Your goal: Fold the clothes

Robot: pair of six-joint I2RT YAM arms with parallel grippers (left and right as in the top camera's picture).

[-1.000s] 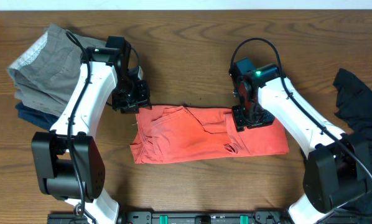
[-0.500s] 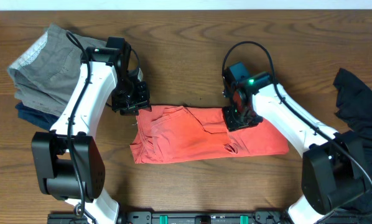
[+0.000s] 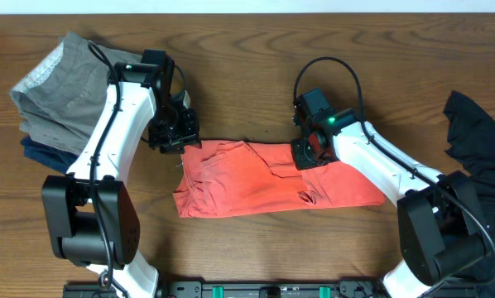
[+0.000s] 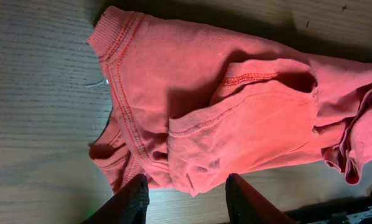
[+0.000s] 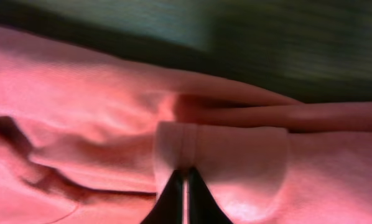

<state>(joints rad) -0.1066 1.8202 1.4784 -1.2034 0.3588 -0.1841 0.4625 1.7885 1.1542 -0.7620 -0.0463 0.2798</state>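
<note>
**Right gripper shifts left along the shirt's far edge and clamps shut**

Since a second ago, my right gripper (image 3: 305, 156) has slid left along the far edge of the coral-red T-shirt (image 3: 256, 182), and its jaws have gone from apart to closed. From overhead I only see its body sitting over the cloth. The right wrist view shows the fingertips (image 5: 176, 186) pressed together with a small fold of the shirt pinched at their tips.

My left gripper (image 3: 171, 132) has not moved from the shirt's far left corner. The overhead view hides its fingers (image 4: 136, 196). The left wrist view shows them spread, well above the shirt with nothing between them.

The shirt lies as a long band across the middle of the table (image 3: 231, 66). Only the overhead view shows the black garment (image 3: 471, 132) at the right edge and the grey folded garment (image 3: 53, 91) stacked on the navy folded garment (image 3: 40, 153) at far left.
</note>
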